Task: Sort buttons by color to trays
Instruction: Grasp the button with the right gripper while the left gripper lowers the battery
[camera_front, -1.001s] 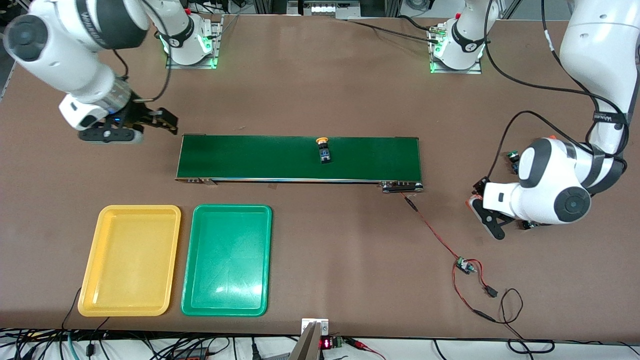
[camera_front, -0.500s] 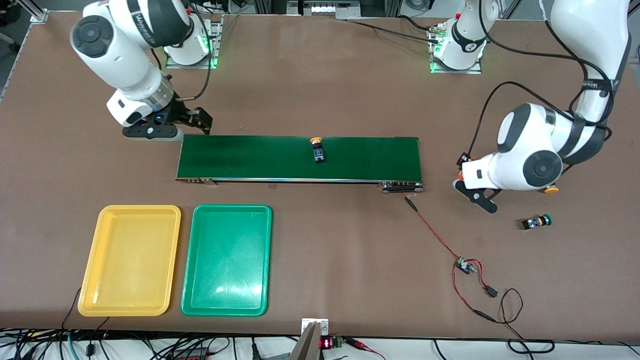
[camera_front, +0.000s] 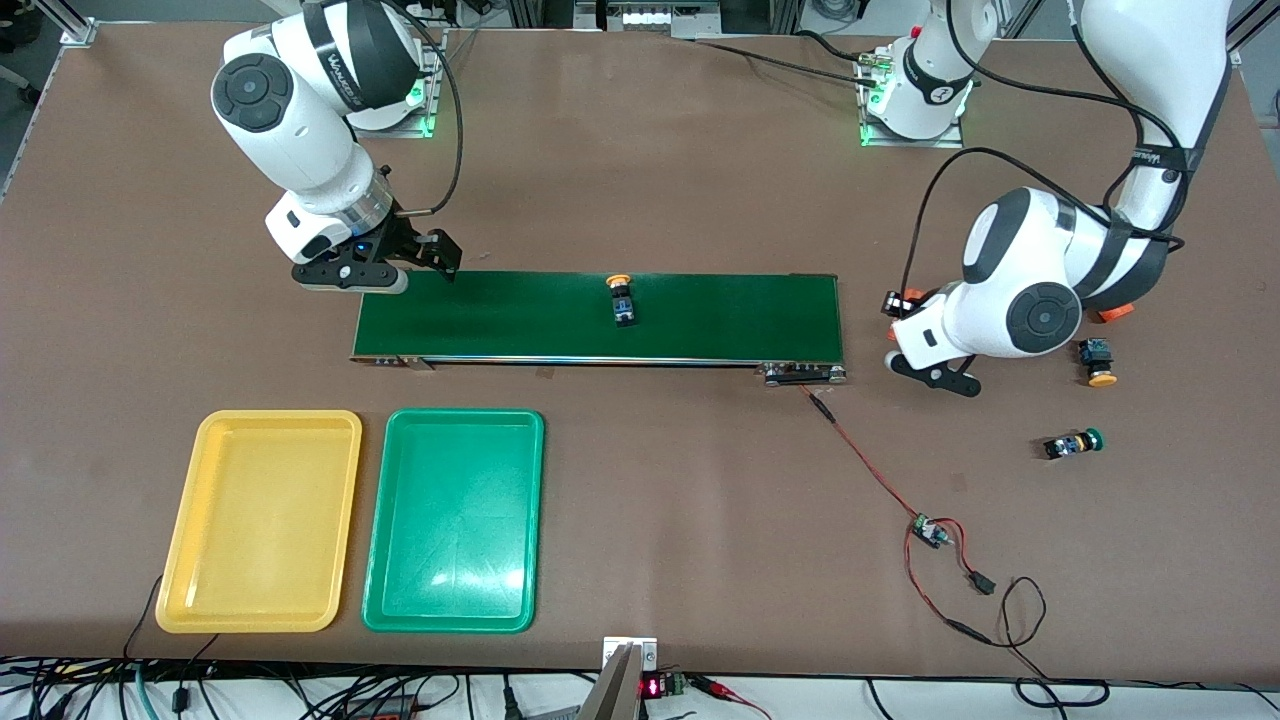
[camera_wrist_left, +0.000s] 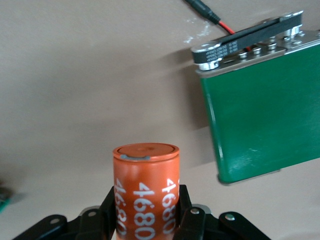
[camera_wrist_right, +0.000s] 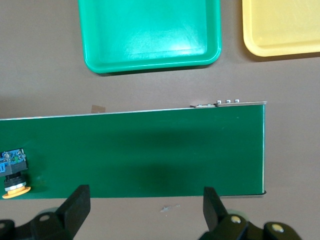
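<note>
Taking the long dark-green conveyor belt as my landmark: nearer the front camera than the belt, toward my right arm's end, lie the shallow yellow plastic tray and, just beside it, the shallow green plastic tray. Off the belt's end toward my left arm, a green-capped push-button lies on its side on the brown table; a little farther from the camera a yellow-capped push-button also lies on the table. On the belt, around its middle, lies another yellow-capped button. My left gripper hangs just off the belt's end, clamped around an orange cylinder printed "4680". My right gripper hovers over the belt's other end, fingers spread wide, holding nothing.
</note>
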